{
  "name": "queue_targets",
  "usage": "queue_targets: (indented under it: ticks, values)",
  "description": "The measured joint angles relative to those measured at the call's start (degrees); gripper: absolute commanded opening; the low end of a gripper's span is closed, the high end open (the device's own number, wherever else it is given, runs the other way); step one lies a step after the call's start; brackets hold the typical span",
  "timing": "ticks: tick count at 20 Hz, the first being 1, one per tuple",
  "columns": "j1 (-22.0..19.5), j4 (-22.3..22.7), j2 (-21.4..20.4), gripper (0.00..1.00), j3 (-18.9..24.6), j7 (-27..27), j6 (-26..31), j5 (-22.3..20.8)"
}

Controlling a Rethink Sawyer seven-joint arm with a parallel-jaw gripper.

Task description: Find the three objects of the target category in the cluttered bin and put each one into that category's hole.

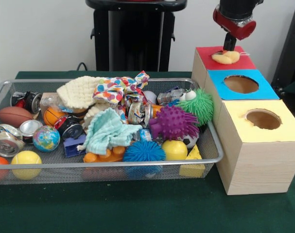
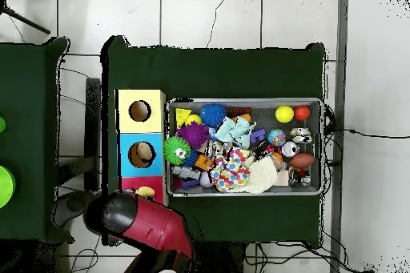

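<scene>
Gripper (image 1: 229, 47) hangs directly over red box (image 1: 203, 52) hole with yellow-orange plush piece (image 1: 225, 58) sitting in the opening, likely mid-drop into that category slot; can't tell whether its pincer is spread or pinching; cluttered mesh bin (image 1: 211, 156) sits alongside, untouched.

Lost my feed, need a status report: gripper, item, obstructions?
Gripper over the red box, can't tell whether its fingers are spread or pinching. Yellow soft item sits on its hole, not through. Nothing in the way.
</scene>
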Motion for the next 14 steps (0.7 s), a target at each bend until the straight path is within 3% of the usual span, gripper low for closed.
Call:
queue_targets:
  ticks: [9,13,14]
  values:
    - [-3.9,0.7,0.9,0.00,2.1,0.0,-1.5,0.0]
    - [-6.9,1.6,3.2,0.00,4.6,0.0,-6.9,-0.5]
    - [-7.6,1.4,4.6,0.00,5.8,0.0,-11.3,-0.7]
